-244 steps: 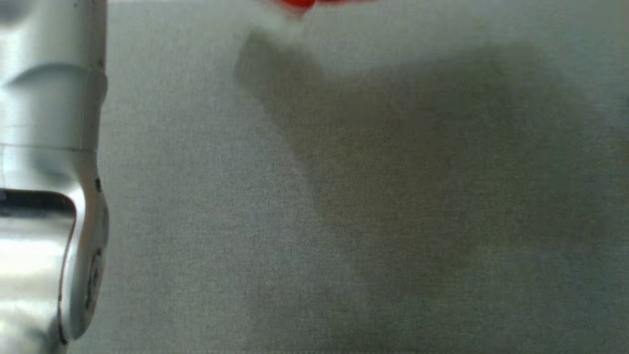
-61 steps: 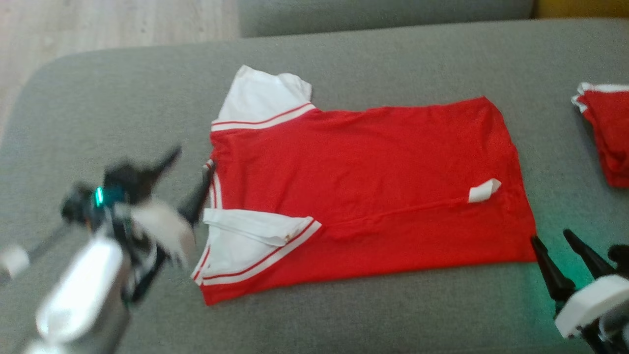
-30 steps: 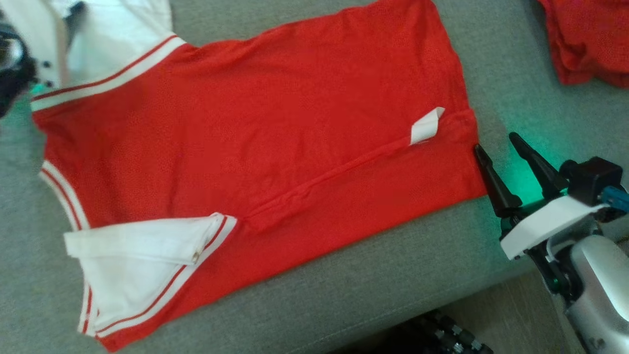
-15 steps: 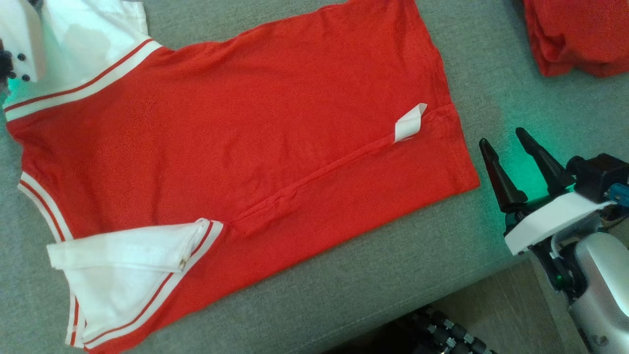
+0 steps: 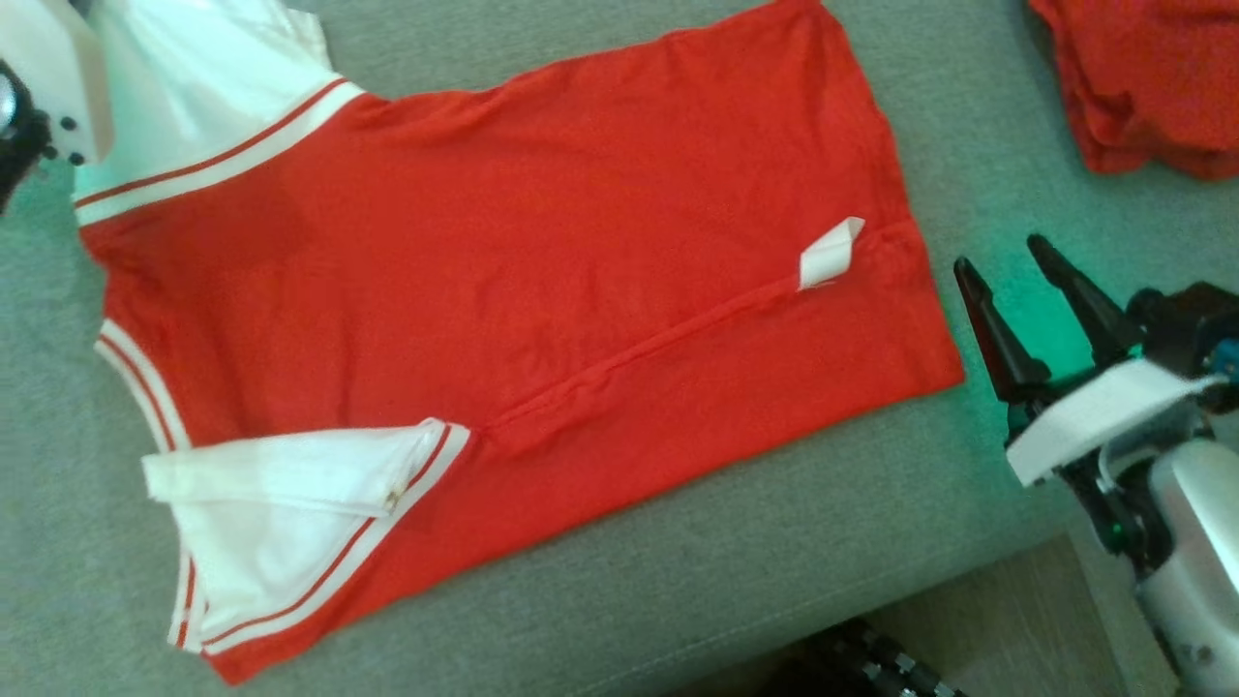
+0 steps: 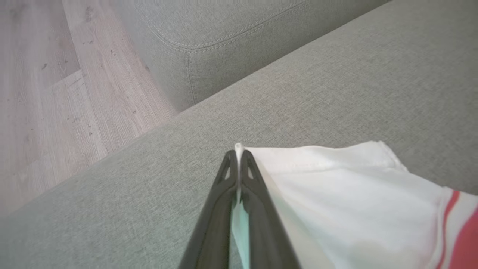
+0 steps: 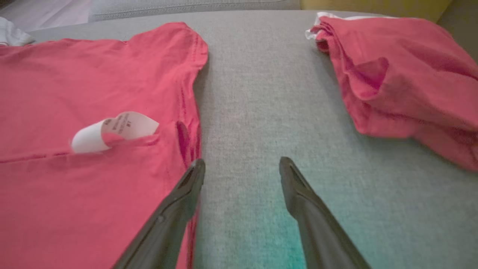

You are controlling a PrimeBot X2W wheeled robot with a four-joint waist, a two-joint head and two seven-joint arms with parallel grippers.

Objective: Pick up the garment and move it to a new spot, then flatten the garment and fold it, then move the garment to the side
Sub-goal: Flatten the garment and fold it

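The red shirt [image 5: 542,271] lies spread flat on the grey sofa seat [image 5: 774,561]. The left gripper [image 6: 238,155] has its 2 fingers pressed together, pinching the edge of the shirt's white sleeve [image 6: 336,194]. The right gripper [image 5: 1000,252] stands spread and empty just beside the shirt's hem, near its white label [image 5: 831,254]. Another red garment [image 5: 1152,87] lies well apart from the shirt.

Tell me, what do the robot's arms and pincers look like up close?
Both the right gripper and the left gripper have two long, dark fingers tapering to points; the left's show small slots near the tips. Behind the right fingers sit a flat white plate, a black block with a blue part, and a glossy silver forearm. A green light glows there.
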